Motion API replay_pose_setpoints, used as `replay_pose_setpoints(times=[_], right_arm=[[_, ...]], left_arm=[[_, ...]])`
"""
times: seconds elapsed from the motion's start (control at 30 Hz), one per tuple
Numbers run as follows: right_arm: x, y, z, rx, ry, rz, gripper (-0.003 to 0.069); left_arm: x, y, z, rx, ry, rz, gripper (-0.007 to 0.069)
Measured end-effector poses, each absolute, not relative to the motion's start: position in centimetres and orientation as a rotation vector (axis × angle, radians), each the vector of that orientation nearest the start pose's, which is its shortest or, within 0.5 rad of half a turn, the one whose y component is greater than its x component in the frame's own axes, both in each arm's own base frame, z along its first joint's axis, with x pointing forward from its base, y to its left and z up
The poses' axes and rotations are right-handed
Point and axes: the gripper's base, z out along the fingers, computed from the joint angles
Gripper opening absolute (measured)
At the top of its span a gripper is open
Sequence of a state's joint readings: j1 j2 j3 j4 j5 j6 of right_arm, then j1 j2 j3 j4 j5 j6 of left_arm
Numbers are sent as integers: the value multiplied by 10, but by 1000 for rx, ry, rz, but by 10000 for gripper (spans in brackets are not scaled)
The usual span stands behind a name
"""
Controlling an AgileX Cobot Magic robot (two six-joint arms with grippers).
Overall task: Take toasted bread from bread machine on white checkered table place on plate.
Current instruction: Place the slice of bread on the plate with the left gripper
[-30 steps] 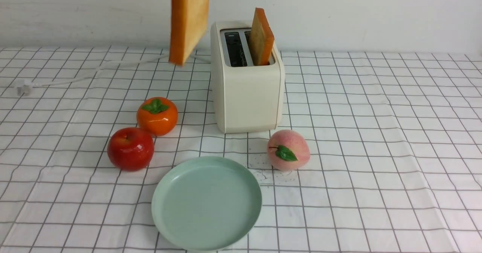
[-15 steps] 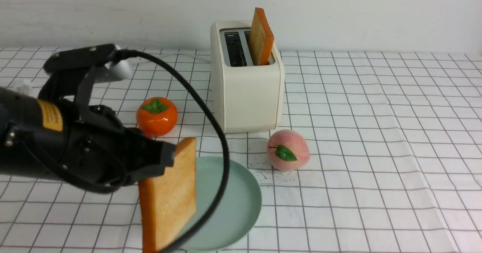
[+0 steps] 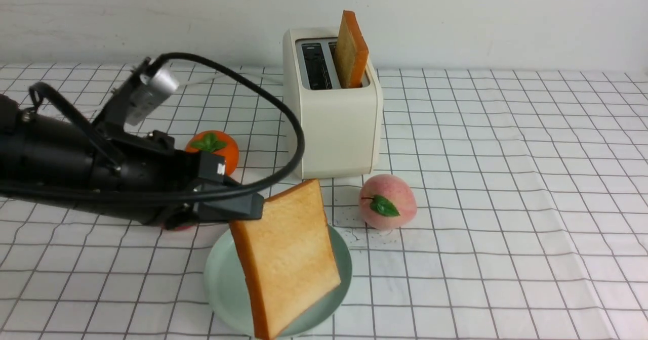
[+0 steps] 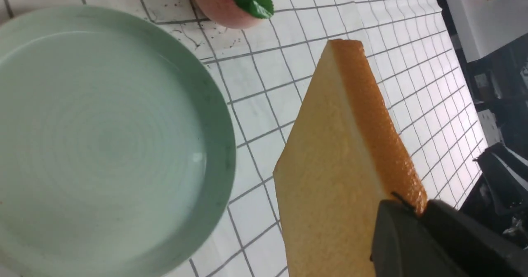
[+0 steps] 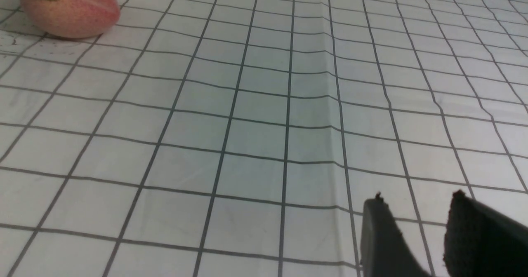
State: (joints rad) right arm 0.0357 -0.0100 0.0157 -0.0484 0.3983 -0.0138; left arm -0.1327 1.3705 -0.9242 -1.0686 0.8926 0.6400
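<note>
Front view: a white counter [image 3: 506, 178] covered in a thin dark grid fills the frame below a plain pale wall. At upper centre stands a cream bread machine [image 3: 331, 127] with two dark slots on top. The left slot is empty. A second slice [image 3: 351, 51] of toast stands upright in the right slot, with more than half of it above the top.

The black left arm reaches in from the left edge. Its left claw [image 3: 250, 208] is pinched shut on the upper left corner of a toasted bread slice [image 3: 288, 259]. The slice hangs tilted at lower centre, its golden face towards the camera and its darker crust running down the left side. It overlaps a mint-green plate [image 3: 223, 279] at the bottom centre of the frame. It is not clear whether the lowest corner touches the plate.

A pink peach [image 3: 388, 201] with a green leaf sits just right of the plate, in front of the bread machine. An orange persimmon [image 3: 223, 153] shows above the arm, left of the bread machine.

Left wrist view: the claw's dark fingers [image 4: 396, 244] clamp the crust edge of the slice at lower right. The plate fills the left side, and the peach is cut off by the top edge.

Right wrist view: the right claw [image 5: 429, 235] is at lower right. Its two dark fingers are a little apart with nothing between them, over bare grid cloth. The peach lies at upper left.
</note>
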Motion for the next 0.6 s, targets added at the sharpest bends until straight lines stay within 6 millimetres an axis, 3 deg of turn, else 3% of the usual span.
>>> replay_pose_setpoints(times=[0.43,0.6], right_arm=[[52,0,173,-76,1886,-33,240],[52,0,173,-76,1886,-33,240]], left_arm=[[295,-99,227,86,2512,-1064,41],[303,-97,215,106,2504,-1006,123]])
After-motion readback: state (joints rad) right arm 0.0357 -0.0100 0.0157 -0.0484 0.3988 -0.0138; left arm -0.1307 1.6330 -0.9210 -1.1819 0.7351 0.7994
